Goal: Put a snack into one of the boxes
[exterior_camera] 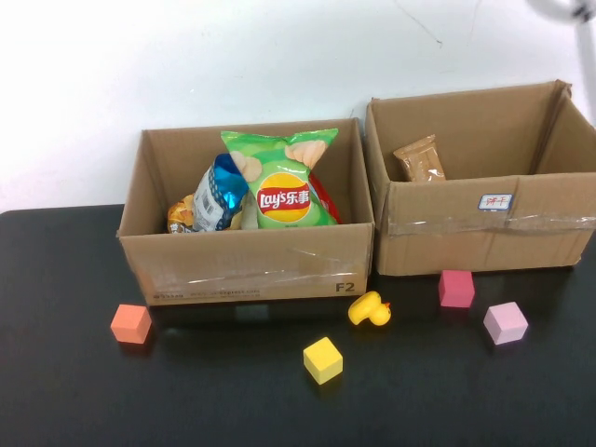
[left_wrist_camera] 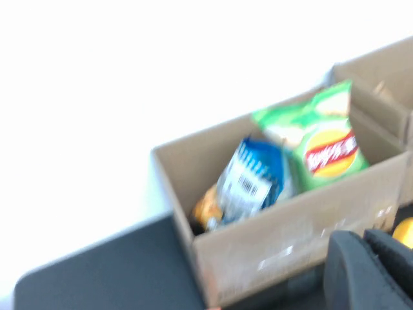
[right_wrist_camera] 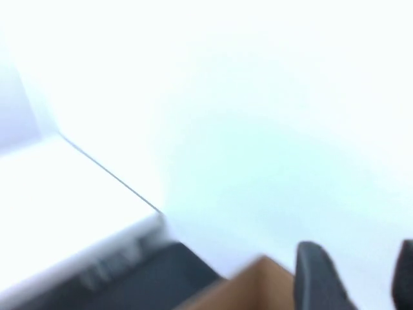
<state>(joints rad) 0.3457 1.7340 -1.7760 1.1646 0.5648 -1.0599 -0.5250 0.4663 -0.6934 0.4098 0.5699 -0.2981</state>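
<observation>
The left cardboard box (exterior_camera: 247,265) holds a green Lay's chip bag (exterior_camera: 284,182), a blue-and-silver bag (exterior_camera: 220,194) and a small golden snack (exterior_camera: 181,215). The right cardboard box (exterior_camera: 484,228) holds a brown snack packet (exterior_camera: 420,159). In the left wrist view my left gripper (left_wrist_camera: 371,268) is shut and empty, in front of the left box (left_wrist_camera: 284,239), with the chip bag (left_wrist_camera: 326,139) and the blue bag (left_wrist_camera: 248,181) inside. In the right wrist view my right gripper (right_wrist_camera: 361,278) is open and empty, facing the white wall over a box corner (right_wrist_camera: 255,284).
On the black table in front of the boxes lie an orange cube (exterior_camera: 131,323), a yellow cube (exterior_camera: 322,359), a yellow toy duck (exterior_camera: 369,309), a magenta cube (exterior_camera: 456,289) and a pale pink cube (exterior_camera: 505,322). A blurred bright arm part (exterior_camera: 563,9) shows at the top right.
</observation>
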